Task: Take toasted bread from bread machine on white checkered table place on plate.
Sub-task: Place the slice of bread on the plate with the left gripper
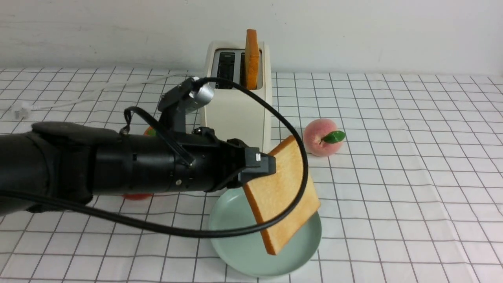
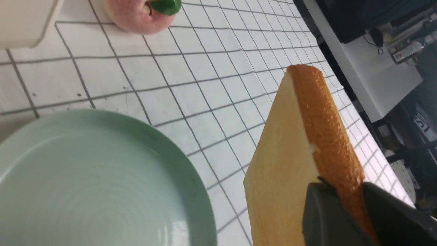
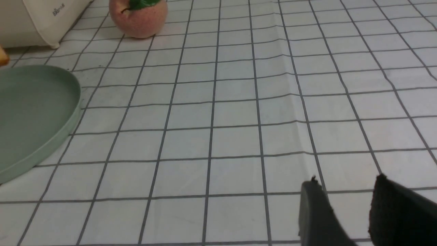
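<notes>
My left gripper (image 1: 271, 167) is shut on one crust edge of a slice of toasted bread (image 1: 283, 196), which hangs tilted over the far right part of the mint-green plate (image 1: 235, 251). From the left wrist, the same slice (image 2: 283, 164) sits pinched in the left gripper (image 2: 344, 191), beside the plate (image 2: 85, 177). Another slice (image 1: 252, 59) stands upright in the right slot of the bread machine (image 1: 235, 114), behind the plate on the white checkered table (image 1: 393, 177). My right gripper (image 3: 344, 205) is open over bare cloth, right of the plate (image 3: 30, 112).
A pink peach (image 1: 322, 137) with a green leaf lies right of the toaster. Small orange and red things (image 1: 135, 195) peek out behind my left arm. The toaster's white cord and plug (image 1: 23, 110) trail off to the far left.
</notes>
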Controlling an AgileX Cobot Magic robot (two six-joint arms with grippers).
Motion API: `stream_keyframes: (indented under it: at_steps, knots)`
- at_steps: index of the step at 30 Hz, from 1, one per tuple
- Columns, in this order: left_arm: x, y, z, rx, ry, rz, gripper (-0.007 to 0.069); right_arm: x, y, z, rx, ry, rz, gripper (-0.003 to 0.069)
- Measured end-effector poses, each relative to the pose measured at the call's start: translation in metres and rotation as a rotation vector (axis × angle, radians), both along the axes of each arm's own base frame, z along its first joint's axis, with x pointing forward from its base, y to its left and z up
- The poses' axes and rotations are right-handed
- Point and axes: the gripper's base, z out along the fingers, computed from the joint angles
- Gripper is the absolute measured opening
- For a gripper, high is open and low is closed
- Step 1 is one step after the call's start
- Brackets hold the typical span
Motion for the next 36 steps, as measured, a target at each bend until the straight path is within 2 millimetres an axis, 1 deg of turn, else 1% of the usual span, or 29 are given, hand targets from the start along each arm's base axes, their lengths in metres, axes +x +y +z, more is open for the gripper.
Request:
stream_keyframes:
  at_steps: [2,3,4,7,8,10,11,12,16,18,19,20,21,22,24,25,26,28,30,32,34,36]
  knots:
    - [0.006,0.0,-0.012,0.035,0.013,0.02,0.0094,0.0,0.0,0.0,0.0,0.0,0.0,0.024]
    - [0.007,0.0,-0.014,0.038,0.015,0.024,0.0094,0.0,0.0,0.0,0.0,0.0,0.0,0.024]
    - [0.01,-0.001,-0.021,0.053,0.031,0.028,0.0094,0.0,0.0,0.0,0.0,0.0,0.0,0.024]
    - [0.012,-0.005,-0.035,0.056,0.068,-0.004,0.0094,0.0,0.0,0.0,0.0,0.0,0.0,0.024]
    - [0.012,-0.005,-0.036,0.057,0.07,-0.004,0.0094,0.0,0.0,0.0,0.0,0.0,0.0,0.024]
    - [0.013,-0.008,-0.046,0.055,0.098,-0.033,0.0094,0.0,0.0,0.0,0.0,0.0,0.0,0.024]
    - [0.014,-0.008,-0.047,0.056,0.099,-0.034,0.0094,0.0,0.0,0.0,0.0,0.0,0.0,0.024]
    - [0.015,-0.009,-0.054,0.069,0.11,-0.042,0.0094,0.0,0.0,0.0,0.0,0.0,0.0,0.024]
    - [0.02,-0.008,-0.067,0.11,0.11,-0.036,0.0094,0.0,0.0,0.0,0.0,0.0,0.0,0.024]
    - [0.022,-0.008,-0.068,0.136,0.081,-0.05,0.0118,0.0,0.0,0.0,0.0,0.0,0.0,0.024]
    - [0.023,-0.009,-0.068,0.146,0.063,-0.058,0.0144,0.0,0.0,0.0,0.0,0.0,0.0,0.024]
    - [0.023,-0.009,-0.068,0.149,0.059,-0.06,0.0149,0.0,0.0,0.0,0.0,0.0,0.0,0.024]
    - [0.025,-0.009,-0.067,0.167,0.033,-0.067,0.0204,0.0,0.0,0.0,0.0,0.0,0.0,0.024]
    - [0.025,-0.009,-0.067,0.169,0.03,-0.068,0.0221,0.0,0.0,0.0,0.0,0.0,0.0,0.024]
    - [0.029,-0.01,-0.062,0.18,-0.007,-0.078,0.0323,0.0,0.0,0.0,0.0,0.0,0.0,0.024]
    - [0.029,-0.01,-0.062,0.181,-0.012,-0.078,0.033,0.0,0.0,0.0,0.0,0.0,0.0,0.024]
    - [0.031,-0.011,-0.059,0.183,-0.03,-0.081,0.0378,0.0,0.0,0.0,0.0,0.0,0.0,0.024]
    - [0.033,-0.01,-0.053,0.191,-0.055,-0.069,0.0431,0.0,0.0,0.0,0.0,0.0,0.0,0.024]
    - [0.034,-0.008,-0.042,0.202,-0.089,-0.045,0.0465,0.0,0.0,0.0,0.0,0.0,0.0,0.024]
    - [0.033,-0.004,-0.032,0.215,-0.121,-0.012,0.0479,0.0,0.0,0.0,0.0,0.0,0.0,0.024]
    - [0.031,0.002,-0.016,0.234,-0.175,0.023,0.0484,0.0,0.0,0.0,0.0,0.0,0.0,0.024]
    - [0.025,0.008,0.004,0.259,-0.257,0.045,0.0475,0.0,0.0,0.0,0.0,0.0,0.0,0.024]
